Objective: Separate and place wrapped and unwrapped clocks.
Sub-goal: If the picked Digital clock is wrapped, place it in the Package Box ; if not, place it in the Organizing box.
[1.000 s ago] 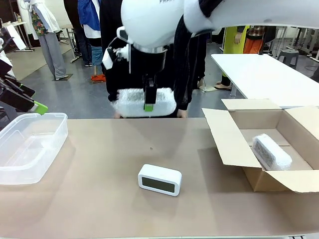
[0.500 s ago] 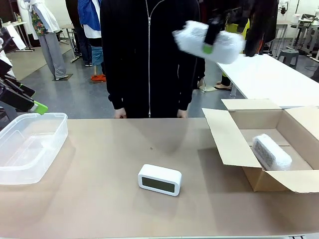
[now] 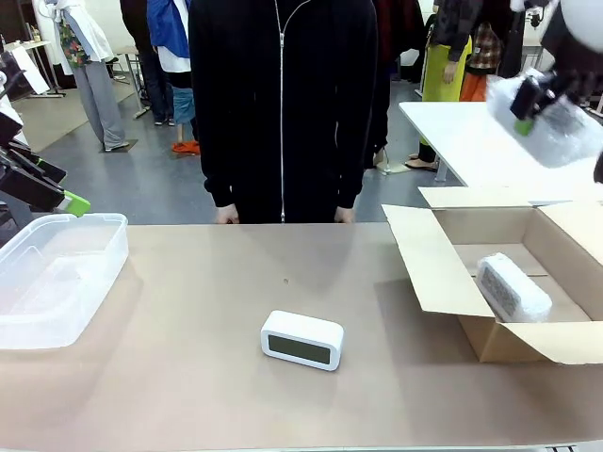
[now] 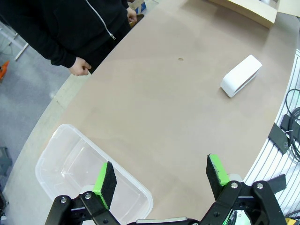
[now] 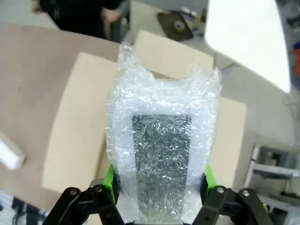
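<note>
Pinching one bubble-wrapped clock (image 5: 161, 140) between the green pads of the right gripper (image 5: 159, 180), jaws partway spread to the bundle's width, dark face showing through the wrap. In the front view, held high at the right edge, above the open cardboard box (image 3: 441, 273) and clear of it. Inside that box, lying at a slant near its left wall: second wrapped clock (image 3: 513, 287). Near the middle of the brown table (image 3: 170, 377), resting flat on its base: unwrapped white clock (image 3: 301, 340), dark face turned toward the robot's side, well apart from box and tub. At the table's left end: clear plastic tub (image 3: 94, 235), standing upright. In the left wrist view, hanging above the tub's near corner: left gripper (image 4: 161, 176), fingers spread wide, clamping nothing. At the far side: person (image 3: 283, 94) in a black zip jacket, hands (image 4: 79, 69) loosely curled just beside the table's far edge.
</note>
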Action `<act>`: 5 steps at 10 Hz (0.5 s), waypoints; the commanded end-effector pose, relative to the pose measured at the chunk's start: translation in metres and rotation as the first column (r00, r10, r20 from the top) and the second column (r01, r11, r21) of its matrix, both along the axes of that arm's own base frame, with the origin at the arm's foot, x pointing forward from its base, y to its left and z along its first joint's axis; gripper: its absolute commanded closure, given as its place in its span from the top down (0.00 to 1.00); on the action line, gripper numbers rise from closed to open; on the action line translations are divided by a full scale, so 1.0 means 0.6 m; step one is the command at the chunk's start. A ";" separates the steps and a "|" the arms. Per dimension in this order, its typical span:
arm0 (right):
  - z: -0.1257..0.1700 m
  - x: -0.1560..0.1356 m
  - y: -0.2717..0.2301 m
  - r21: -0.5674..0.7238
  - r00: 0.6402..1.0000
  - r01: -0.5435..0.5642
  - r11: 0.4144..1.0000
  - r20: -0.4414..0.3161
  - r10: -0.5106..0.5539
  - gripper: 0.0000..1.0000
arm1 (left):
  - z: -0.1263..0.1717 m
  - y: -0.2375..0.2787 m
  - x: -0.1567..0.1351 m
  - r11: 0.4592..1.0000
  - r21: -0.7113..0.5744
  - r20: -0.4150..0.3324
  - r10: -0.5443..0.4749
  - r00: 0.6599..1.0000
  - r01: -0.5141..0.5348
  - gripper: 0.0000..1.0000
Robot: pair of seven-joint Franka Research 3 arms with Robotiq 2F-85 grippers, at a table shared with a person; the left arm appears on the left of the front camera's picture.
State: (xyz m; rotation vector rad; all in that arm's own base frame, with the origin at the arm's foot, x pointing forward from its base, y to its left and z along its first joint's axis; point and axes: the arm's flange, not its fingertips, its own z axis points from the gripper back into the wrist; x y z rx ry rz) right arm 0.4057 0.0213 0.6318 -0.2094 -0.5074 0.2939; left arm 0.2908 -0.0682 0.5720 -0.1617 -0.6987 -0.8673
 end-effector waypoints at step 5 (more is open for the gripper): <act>-0.040 0.022 -0.019 -0.002 1.000 0.012 1.000 0.006 -0.012 0.78 | -0.001 0.000 0.000 1.000 -0.006 -0.002 -0.006 1.000 0.006 1.00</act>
